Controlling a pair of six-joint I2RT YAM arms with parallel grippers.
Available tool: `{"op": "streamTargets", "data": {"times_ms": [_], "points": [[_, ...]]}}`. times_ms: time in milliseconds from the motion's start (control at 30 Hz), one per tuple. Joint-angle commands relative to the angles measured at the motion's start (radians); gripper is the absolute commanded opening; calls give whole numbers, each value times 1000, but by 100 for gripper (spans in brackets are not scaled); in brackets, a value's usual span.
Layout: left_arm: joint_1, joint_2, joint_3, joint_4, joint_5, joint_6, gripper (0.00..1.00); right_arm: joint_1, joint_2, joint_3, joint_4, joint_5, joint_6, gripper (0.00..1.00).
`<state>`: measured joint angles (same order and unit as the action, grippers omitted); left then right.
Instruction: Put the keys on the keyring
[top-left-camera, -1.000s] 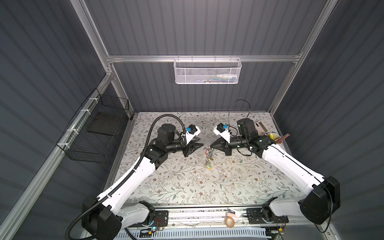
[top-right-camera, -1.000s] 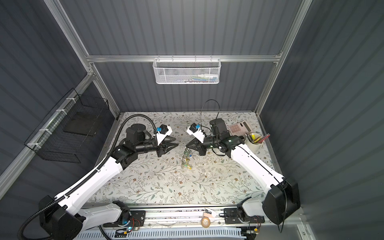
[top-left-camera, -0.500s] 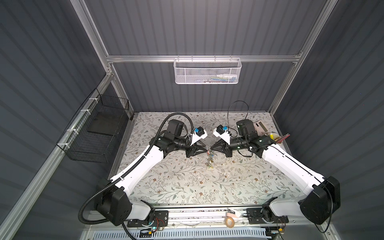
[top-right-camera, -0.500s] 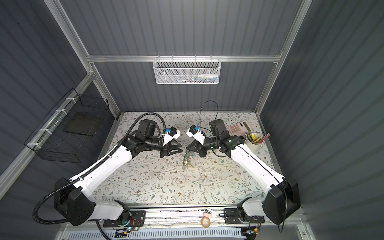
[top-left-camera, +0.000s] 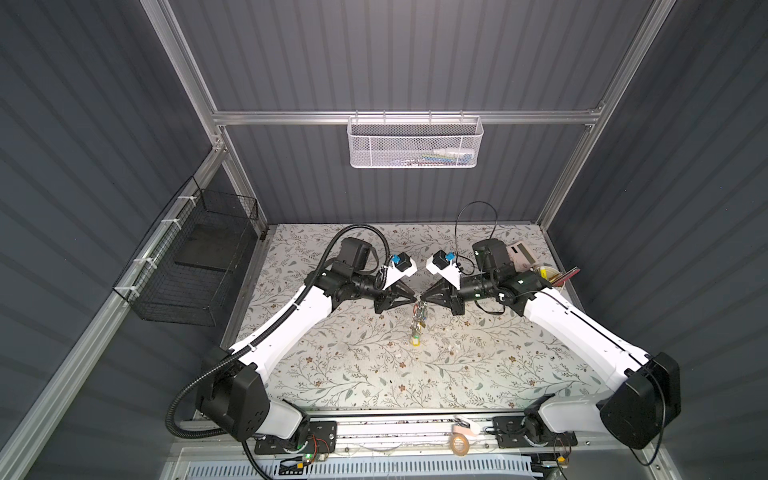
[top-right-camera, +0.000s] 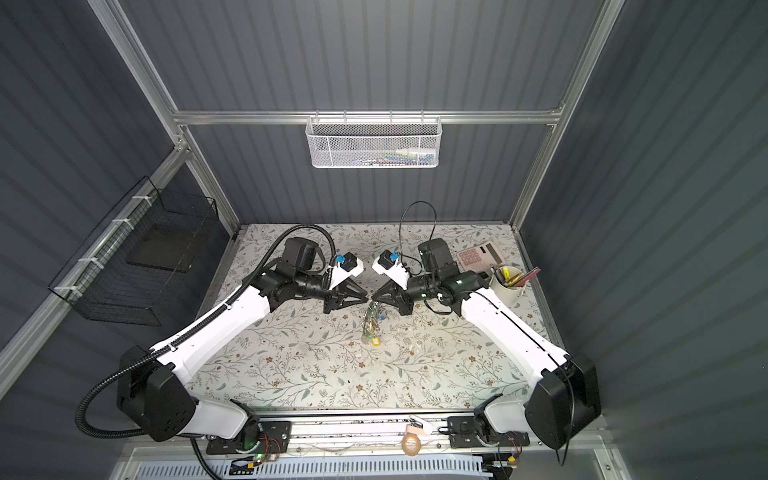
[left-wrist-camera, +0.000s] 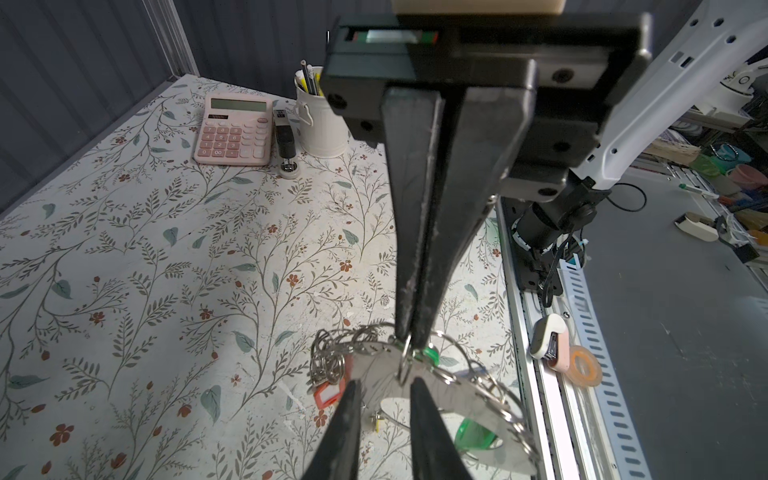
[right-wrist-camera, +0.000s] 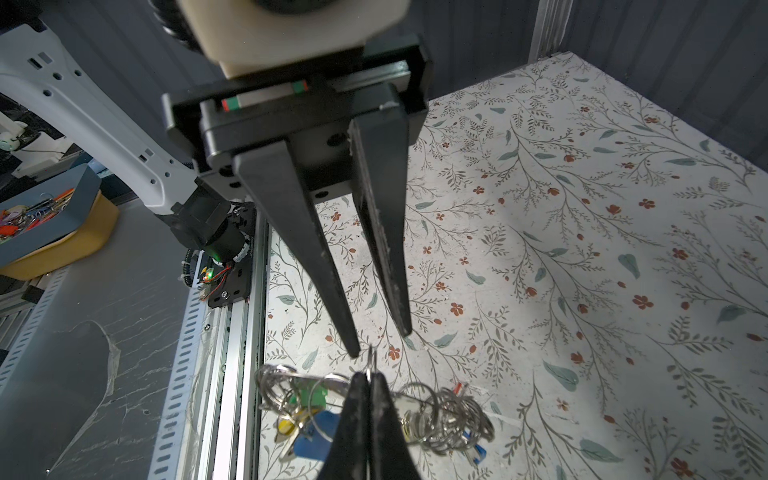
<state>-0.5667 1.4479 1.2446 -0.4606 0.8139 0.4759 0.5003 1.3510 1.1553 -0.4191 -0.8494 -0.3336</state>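
The step in hand looks like a two-handed take on one ring of the bunch, so that the keys can be worked onto the loop. In both top views the two grippers meet tip to tip above the middle of the floral-patterned tabletop (top-left-camera: 332, 361).

The right gripper (right-wrist-camera: 368, 376) is clamped tight. Its two black fingers press together on a small silver wire ring (right-wrist-camera: 371, 358) that stands upright above their tips. The left gripper (right-wrist-camera: 379, 341) has its jaws parted with a clear gap, one finger on either side of that ring, and it holds nothing.

The keys, small silver metal ones with a bright green oblong plastic tag (right-wrist-camera: 311, 395), sit just beside the pinched ring, in among the bunch. Whether the pinched ring is their own tiny ring or a neighbour's I cannot tell, since the metal there is blurred and overlapping. The keyring, a large grey loop strung with many small silver rings, keys and blue, yellow and red plastic tags (right-wrist-camera: 449, 415), is bunched directly under the meeting fingertips.

The next move, as I judge it, calls for the left jaws to close squarely on the free arc of the upright ring without nudging it out of the right gripper's pinch. Thin wire like this is likely to twist or slip, so the squeeze should be slow and centred, with the right gripper kept steady until the second grip is sure
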Motion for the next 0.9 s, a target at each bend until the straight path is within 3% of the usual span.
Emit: {"op": "streamTargets", "data": {"times_ms": [0, 533, 733, 867], "points": [[6, 10, 37, -20, 36, 13, 21, 4, -2, 22, 25, -40, 13, 0], [-14, 16, 26, 22, 82, 0, 13, 4, -1, 20, 54, -52, 24, 0], [-24, 20, 19, 36, 87, -4, 0, 4, 5, 23, 49, -46, 24, 0], [-33, 9, -3, 67, 32, -36, 0, 0, 2, 20, 55, -48, 29, 0]]}}
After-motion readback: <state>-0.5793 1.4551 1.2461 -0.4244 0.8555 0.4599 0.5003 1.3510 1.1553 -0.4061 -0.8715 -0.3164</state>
